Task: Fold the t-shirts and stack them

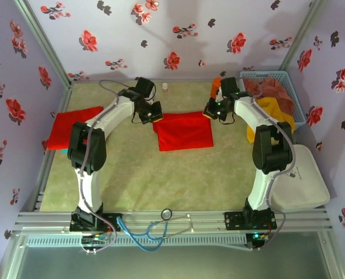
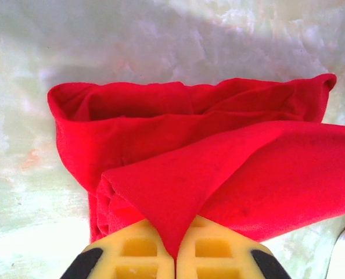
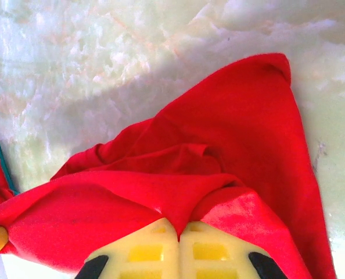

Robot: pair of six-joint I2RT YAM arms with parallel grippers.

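The left gripper, its yellow fingers pressed together, pinched a fold of the soft bright red cloth t-shirt lying just ahead. The right gripper, likewise clamped, nipped that shirt's opposite edge. From above, a blue plastic mesh basket just beyond the right gripper held crumpled rust-brown and yellow garments; another flat red shirt lay well left of the left gripper.

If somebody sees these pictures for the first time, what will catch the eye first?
The bright red t-shirt in the middle of the table stands out first, with the left claw and the right claw each shut on one of its far corners. Next come a second red t-shirt, folded at the table's left edge, and the blue basket of clothes in the far right corner.
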